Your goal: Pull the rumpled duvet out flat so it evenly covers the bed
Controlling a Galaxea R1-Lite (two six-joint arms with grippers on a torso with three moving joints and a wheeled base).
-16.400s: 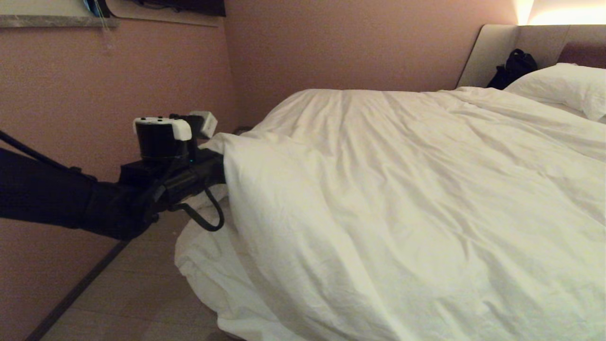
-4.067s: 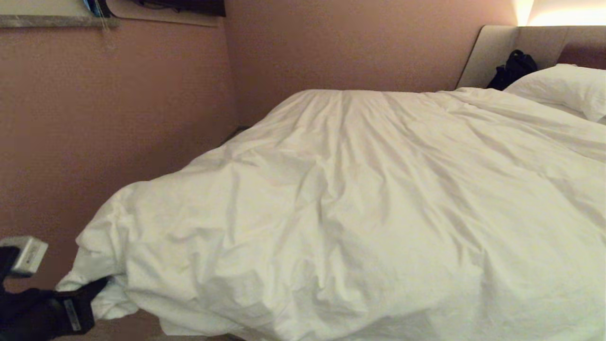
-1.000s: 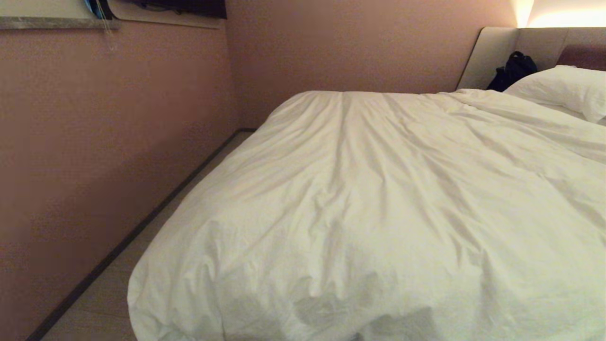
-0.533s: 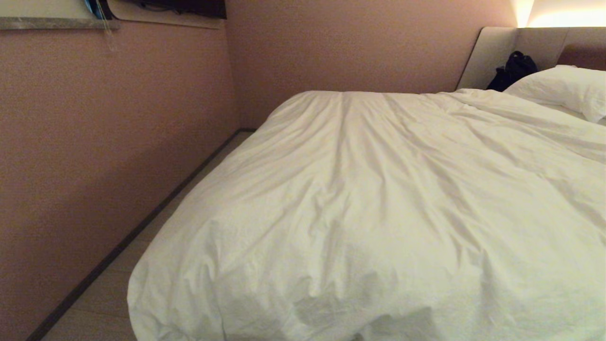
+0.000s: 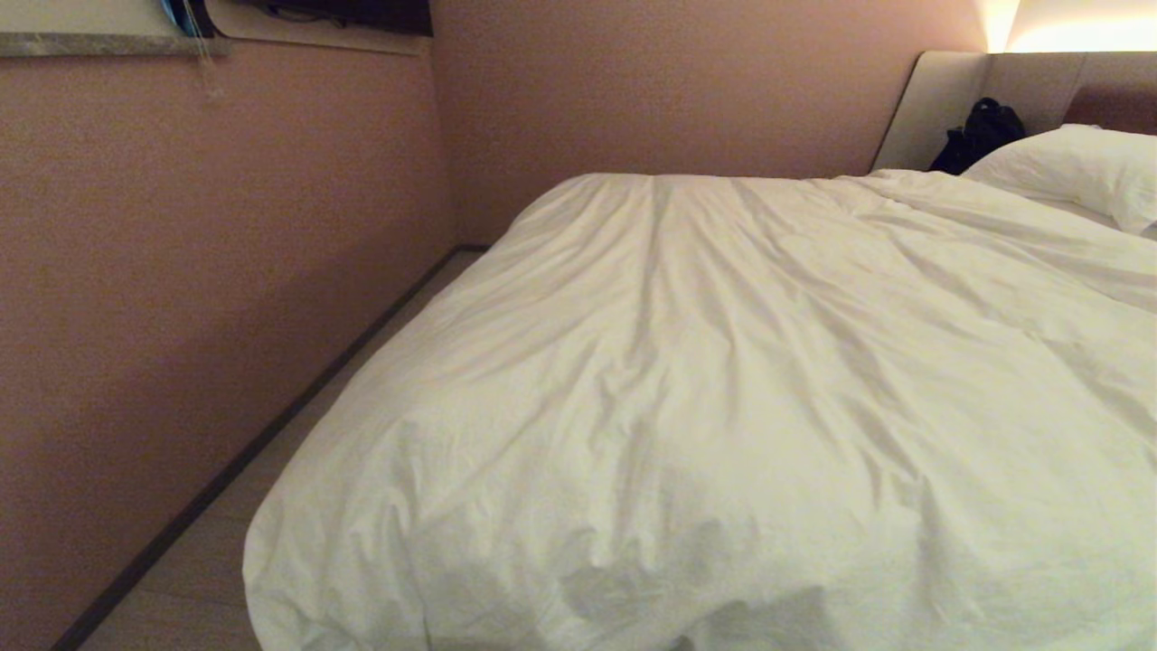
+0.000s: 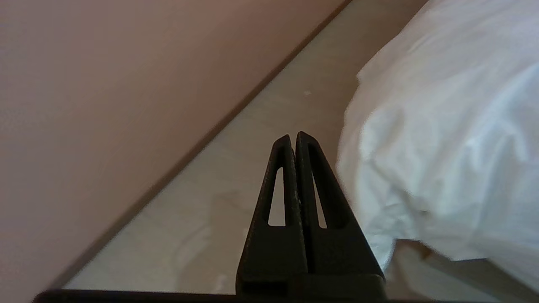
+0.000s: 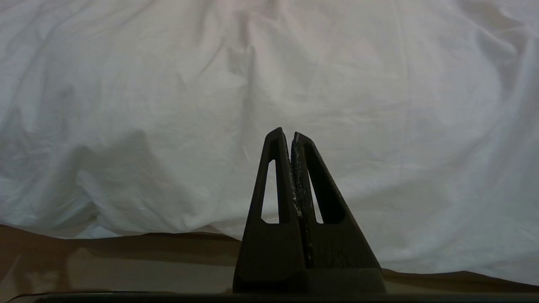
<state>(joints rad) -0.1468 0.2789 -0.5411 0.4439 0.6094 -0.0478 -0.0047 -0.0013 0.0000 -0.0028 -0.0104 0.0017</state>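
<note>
White duvet (image 5: 723, 398) blankets the bed (both grippers empty).

To my left stands a plain pinkish-brown wall (image 5: 181, 271), and a second stretch of the same wall (image 5: 669, 90) runs across the far side. A dark skirting strip (image 5: 244, 461) lines the foot of the left wall, where pale grey-beige floor tiles (image 5: 190, 588) begin. Far right, a plump white pillow (image 5: 1071, 167) lies, and just beyond it a black bag (image 5: 981, 131) sits. High on the left I see a grey stone-look shelf edge (image 5: 99, 42).
</note>
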